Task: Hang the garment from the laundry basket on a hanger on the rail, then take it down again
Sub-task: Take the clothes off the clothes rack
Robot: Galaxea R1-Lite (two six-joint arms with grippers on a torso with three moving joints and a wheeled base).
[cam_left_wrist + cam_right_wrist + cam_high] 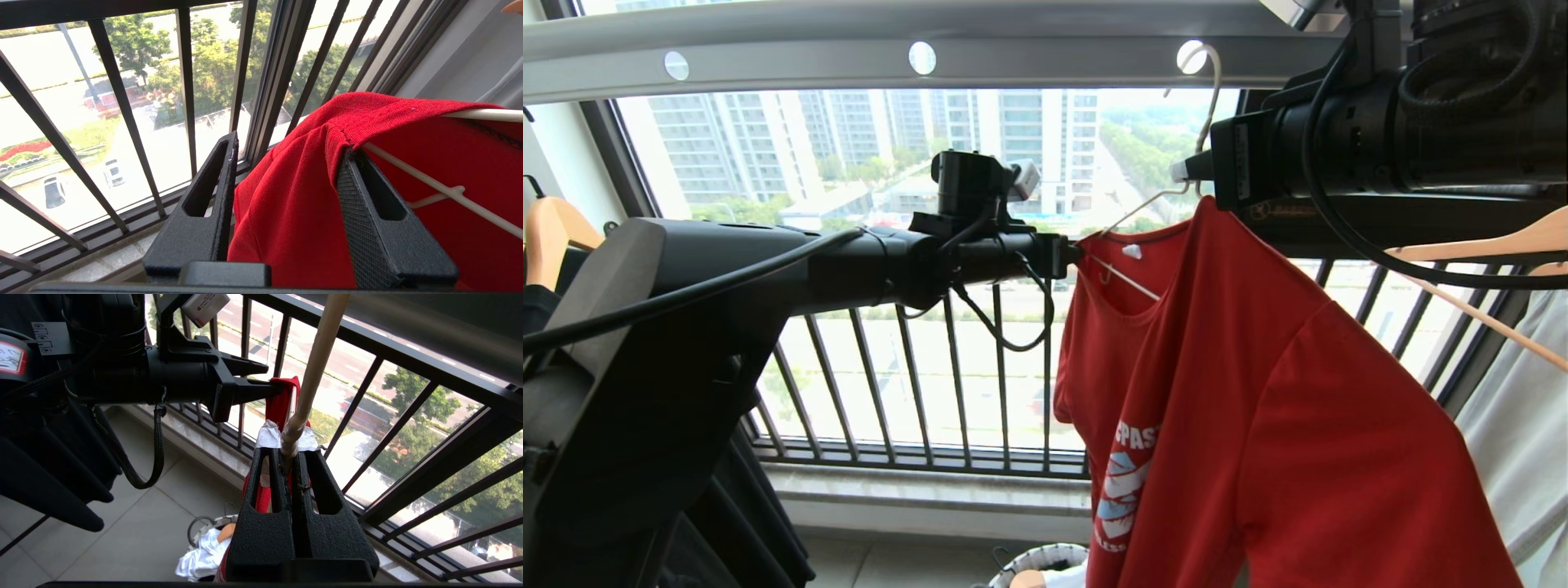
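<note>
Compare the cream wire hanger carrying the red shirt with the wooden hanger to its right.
The cream hanger is thin wire; the wooden hanger is thick and tan. The cream one carries the red T-shirt with its hook in a hole of the grey rail; the wooden one's hook is hidden behind the right arm. The right claw pinches the cream one's neck; nothing grips the wooden one. Both slope.

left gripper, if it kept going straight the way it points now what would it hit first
The left gripper already has the red T-shirt's shoulder between its fingers, so that cloth comes first, with the cream hanger wire right by it. Beyond seems to be the barred window railing, though depth is unclear.
</note>
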